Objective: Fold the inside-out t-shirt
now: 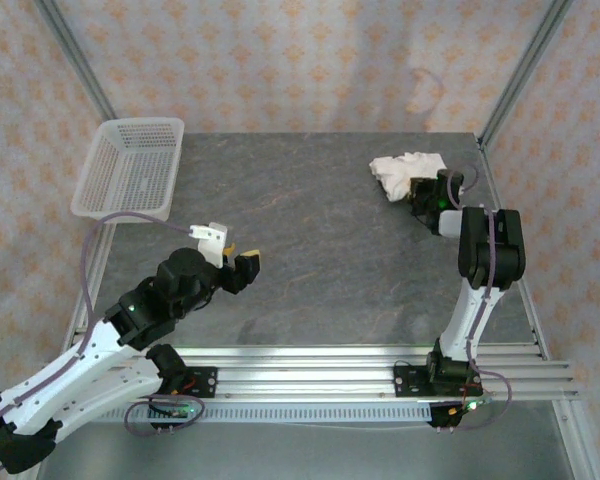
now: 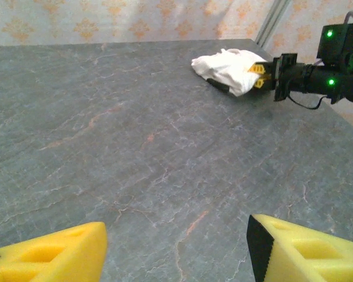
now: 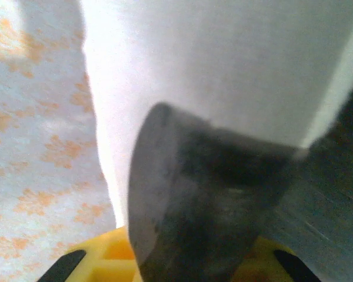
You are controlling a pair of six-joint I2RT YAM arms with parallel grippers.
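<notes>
On the grey bench (image 1: 310, 230) I see a white mesh basket (image 1: 120, 214) at the far left, the inside-out t-shirt (image 1: 400, 172) bunched near the far right corner, my right hand (image 2: 257, 75) at its edge, whether clamped I cannot tell, and my left hand (image 2: 176, 249) with fingers apart, empty.

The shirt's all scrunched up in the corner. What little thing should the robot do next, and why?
Probably close the right gripper firmly on the t-shirt. It lies bunched at the far right corner of the table, the jaws sit at its edge, and whether they grip it is unclear.
</notes>
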